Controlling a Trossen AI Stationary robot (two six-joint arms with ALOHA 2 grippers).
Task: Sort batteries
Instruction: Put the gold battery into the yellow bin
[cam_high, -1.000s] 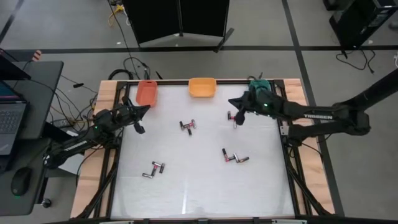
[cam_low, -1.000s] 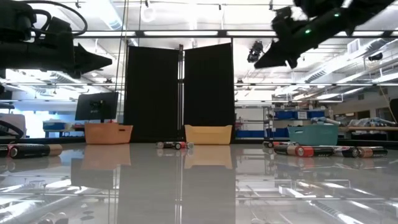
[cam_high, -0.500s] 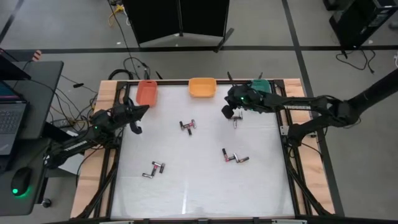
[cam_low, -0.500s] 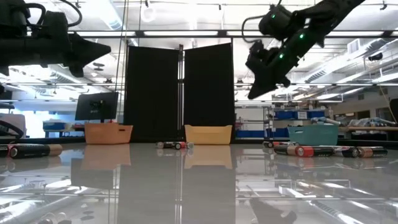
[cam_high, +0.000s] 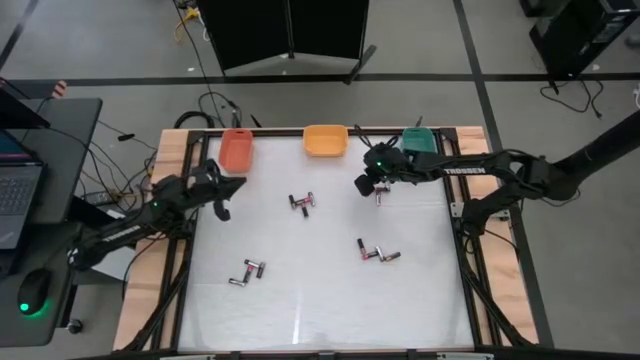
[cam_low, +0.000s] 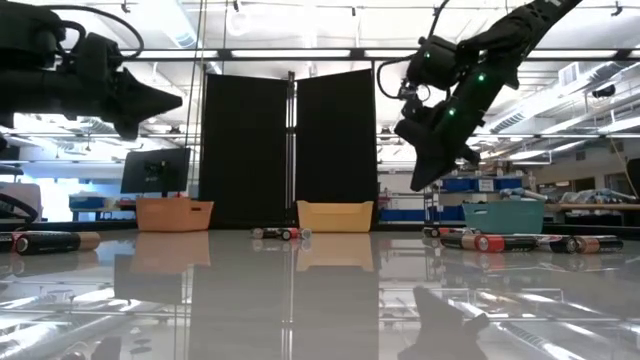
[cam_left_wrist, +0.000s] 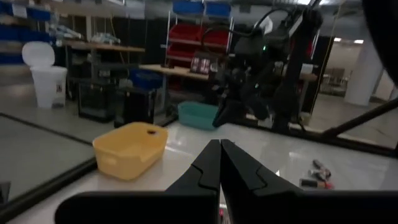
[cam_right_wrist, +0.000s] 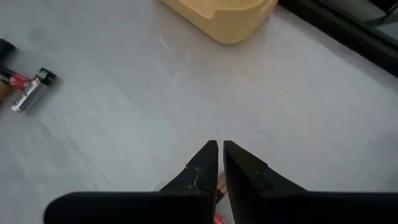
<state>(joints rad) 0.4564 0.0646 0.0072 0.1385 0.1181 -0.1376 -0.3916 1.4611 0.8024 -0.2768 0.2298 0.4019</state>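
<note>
The white tabletop (cam_high: 320, 310) carries four loose clusters of small dark and silvery batteries with red bands: a group near the middle of the far half (cam_high: 302, 201), a group (cam_high: 377, 253) right of centre, a group (cam_high: 247, 272) toward the near left, and one or two (cam_high: 378, 194) just below the right gripper; exact counts within each cluster cannot be told. Three small plastic bins line the far edge: an orange-red one (cam_high: 236, 149) at left, a yellow-orange one (cam_high: 325, 139) in the middle, a teal one (cam_high: 417, 139) at right; their contents cannot be told.

The right gripper (cam_high: 364, 184) hangs above the table in front of the teal bin, its two dark fingers (cam_right_wrist: 208, 163) nearly together with only a thin slit between them, holding nothing. The left gripper (cam_high: 222, 196) hovers at the table's left edge near the orange-red bin, fingers (cam_left_wrist: 211, 163) pressed together and empty
</note>
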